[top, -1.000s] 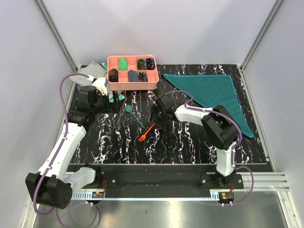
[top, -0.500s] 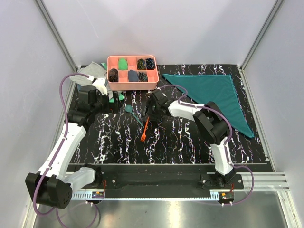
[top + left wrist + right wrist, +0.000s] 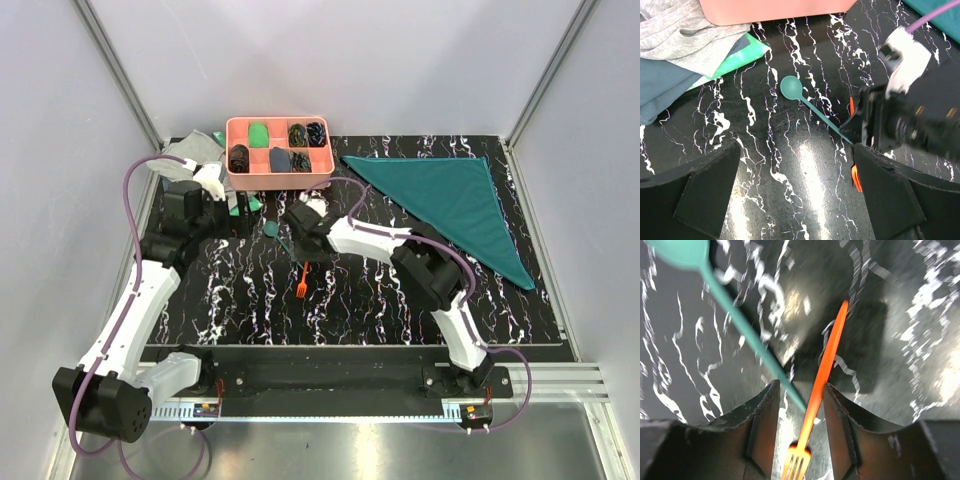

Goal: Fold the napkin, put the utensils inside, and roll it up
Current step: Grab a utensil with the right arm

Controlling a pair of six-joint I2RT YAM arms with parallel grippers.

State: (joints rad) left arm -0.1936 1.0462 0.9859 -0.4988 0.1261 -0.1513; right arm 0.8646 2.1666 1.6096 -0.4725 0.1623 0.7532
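Right gripper (image 3: 800, 390): its jaws stand partly apart and low over the table (image 3: 250, 310), with nothing pinched.
Between its fingers (image 3: 762, 425): the handle of the orange fork (image 3: 827, 355) and the handle tip of the teal spoon (image 3: 735, 315), both flat on the marbled black surface, and a little space shows on the spoon's side.
Utensils: the two handles meet near the gripper; the spoon's bowl points toward the pink tray (image 3: 280, 178) and the fork's tines point toward the near edge.
Left gripper (image 3: 796, 165): spread wide and holding nothing, just left of the spoon.
Napkin (image 3: 450, 200): a teal triangle at the far right of the table, well apart from both utensils.
Beside the tray: a grey cloth (image 3: 680, 30) lies over a bright green cloth (image 3: 740, 57).
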